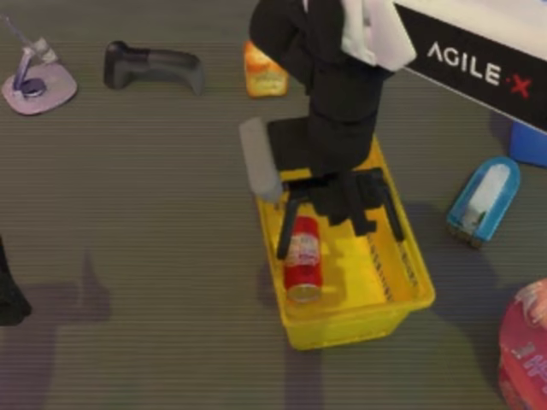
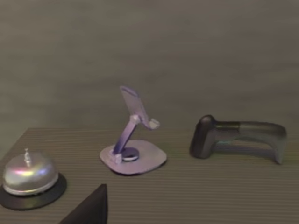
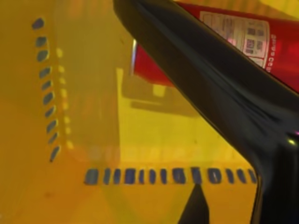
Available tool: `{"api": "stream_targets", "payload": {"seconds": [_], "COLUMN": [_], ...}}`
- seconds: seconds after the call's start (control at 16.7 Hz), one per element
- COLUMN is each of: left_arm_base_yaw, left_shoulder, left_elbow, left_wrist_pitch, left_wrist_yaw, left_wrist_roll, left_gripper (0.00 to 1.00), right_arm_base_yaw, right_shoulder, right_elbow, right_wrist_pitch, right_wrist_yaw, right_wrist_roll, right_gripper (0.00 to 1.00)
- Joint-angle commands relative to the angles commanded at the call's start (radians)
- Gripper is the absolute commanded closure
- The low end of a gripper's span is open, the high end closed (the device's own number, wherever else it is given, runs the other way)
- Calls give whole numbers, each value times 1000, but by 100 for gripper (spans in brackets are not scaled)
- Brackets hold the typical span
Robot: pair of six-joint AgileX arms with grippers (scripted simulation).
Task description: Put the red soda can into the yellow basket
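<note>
The red soda can (image 1: 302,259) lies on its side inside the yellow basket (image 1: 410,286), by its left wall, silver end toward the front. In the right wrist view the red soda can (image 3: 261,42) shows beyond a black folding handle (image 3: 210,84) above the basket's slotted wall (image 3: 154,176). My right gripper (image 1: 342,203) hangs open over the basket's far half, apart from the can, with one fingertip (image 3: 196,207) in sight and nothing between the fingers. My left gripper (image 1: 7,299) is parked open at the table's left edge.
A grey scanner (image 1: 154,67), a phone stand (image 1: 36,81) and an orange bottle (image 1: 265,73) stand at the back. The grey camera on my right arm is above the basket's far left corner. Right of the basket are a blue tape dispenser (image 1: 484,201), a blue bin (image 1: 530,141) and a big red container (image 1: 523,350).
</note>
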Motion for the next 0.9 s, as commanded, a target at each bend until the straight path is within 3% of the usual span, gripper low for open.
{"api": "stream_targets", "payload": {"seconds": [0.42,0.9], "left_arm_base_yaw": [0,0], "left_shoulder": [0,0], "left_elbow": [0,0], "left_wrist_pitch": [0,0], "left_wrist_yaw": [0,0], "left_wrist_roll": [0,0], "left_gripper": [0,0], "right_arm_base_yaw": [-2,-29], "right_shoulder": [0,-31], "right_elbow": [4,149], "right_wrist_pitch": [-4,-180], "right_wrist_yaw": [0,0], "right_wrist_roll": [-1,-37], "right_gripper": [100,100]}}
